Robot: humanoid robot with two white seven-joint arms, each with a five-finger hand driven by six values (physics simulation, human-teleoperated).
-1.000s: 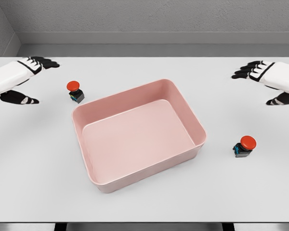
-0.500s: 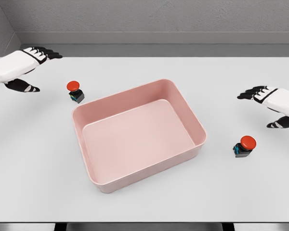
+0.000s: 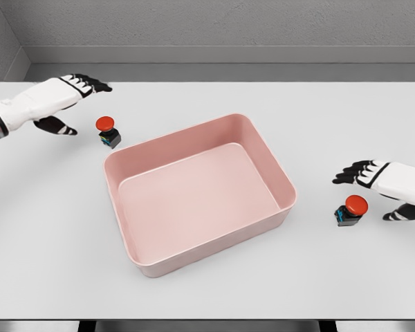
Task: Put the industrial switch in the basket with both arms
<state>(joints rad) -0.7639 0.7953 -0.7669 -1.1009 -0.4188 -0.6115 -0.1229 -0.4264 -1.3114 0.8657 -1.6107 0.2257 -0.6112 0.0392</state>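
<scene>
- Industrial switch, left one (image 3: 108,131), sits on the surface (image 3: 48,228) just beside the basket's far-left corner; the left hand (image 3: 59,100) has moved in close, fingers spread, holding nothing.
- Basket (image 3: 198,254) is empty.
- Right switch (image 3: 351,209) stands by the basket's right side; the right hand (image 3: 380,181) has dropped beside it, fingers apart, ready to grasp.

You have two industrial switches on the table, each with a red button on a dark base: one switch (image 3: 108,131) near the far left corner of the basket, the other switch (image 3: 351,209) to its right. There is one pink basket (image 3: 152,264), one white table (image 3: 48,242), and two robot hands: the left hand (image 3: 59,100) and the right hand (image 3: 384,183).
</scene>
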